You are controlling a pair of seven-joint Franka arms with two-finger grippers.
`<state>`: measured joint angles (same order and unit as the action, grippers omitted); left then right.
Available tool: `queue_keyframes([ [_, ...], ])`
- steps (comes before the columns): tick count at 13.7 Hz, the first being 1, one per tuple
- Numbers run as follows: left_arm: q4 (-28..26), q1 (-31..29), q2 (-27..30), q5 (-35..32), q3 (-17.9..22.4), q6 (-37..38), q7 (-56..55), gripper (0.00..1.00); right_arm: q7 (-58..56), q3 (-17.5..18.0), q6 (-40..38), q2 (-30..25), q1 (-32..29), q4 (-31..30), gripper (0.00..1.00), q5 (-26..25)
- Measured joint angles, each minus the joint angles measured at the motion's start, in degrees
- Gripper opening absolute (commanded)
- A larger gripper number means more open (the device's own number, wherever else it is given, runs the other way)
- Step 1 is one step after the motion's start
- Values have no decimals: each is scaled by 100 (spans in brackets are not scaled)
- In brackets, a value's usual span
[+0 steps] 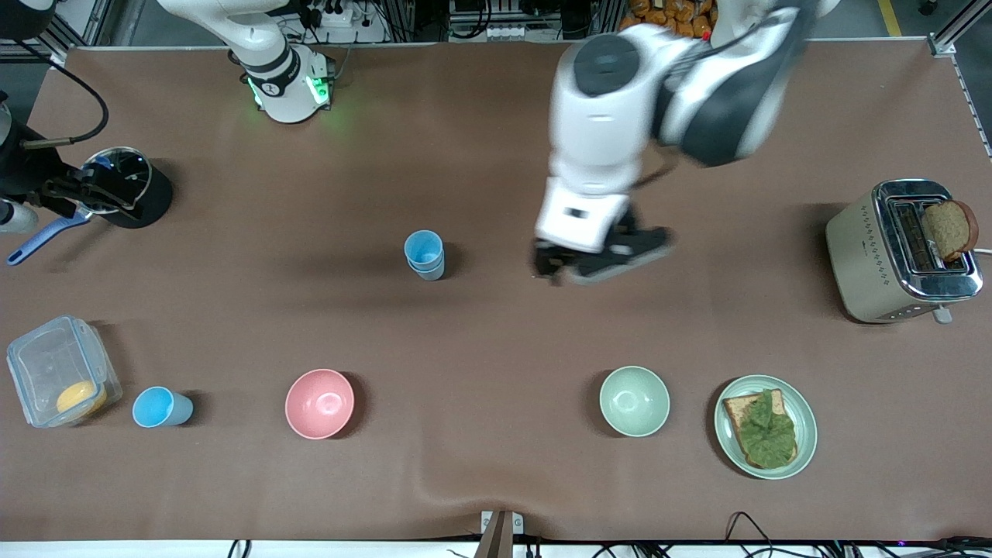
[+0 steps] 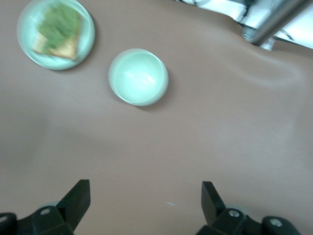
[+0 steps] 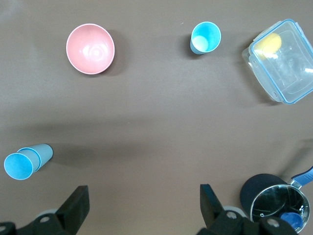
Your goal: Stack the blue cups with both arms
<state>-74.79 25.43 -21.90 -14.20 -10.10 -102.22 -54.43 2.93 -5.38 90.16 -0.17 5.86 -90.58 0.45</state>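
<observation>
Two blue cups stand nested one inside the other near the middle of the brown desk, and a third blue cup sits apart, close to the front camera, between the clear lidded box and the pink bowl. The left gripper hangs over bare desk beside the nested pair, its fingers spread wide and holding nothing. The right gripper hovers at the right arm's end near the black pot, fingers likewise spread.
</observation>
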Motion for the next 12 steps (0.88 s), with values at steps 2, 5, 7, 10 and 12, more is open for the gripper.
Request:
queue_keyframes([
  [2, -61, -584, 253, 6, -10, 177, 1150, 100, 0, 2, 8, 1, 0, 1, 100, -6],
  [5, -100, -1343, 503, 268, -33, 448, 2312, 100, 0, 1, 8, 13, 0, 0, 100, -12],
  [7, -116, -1699, 642, 476, -44, 601, 2855, 100, 0, 3, 9, 15, 0, 0, 100, -13],
  [10, -249, -2065, 903, 605, -59, 840, 3503, 100, 0, 4, 10, 16, 1, 0, 100, -13],
  [12, -442, -2355, 1122, 934, -63, 877, 3972, 100, 0, 4, 10, 17, 1, 0, 100, -13],
])
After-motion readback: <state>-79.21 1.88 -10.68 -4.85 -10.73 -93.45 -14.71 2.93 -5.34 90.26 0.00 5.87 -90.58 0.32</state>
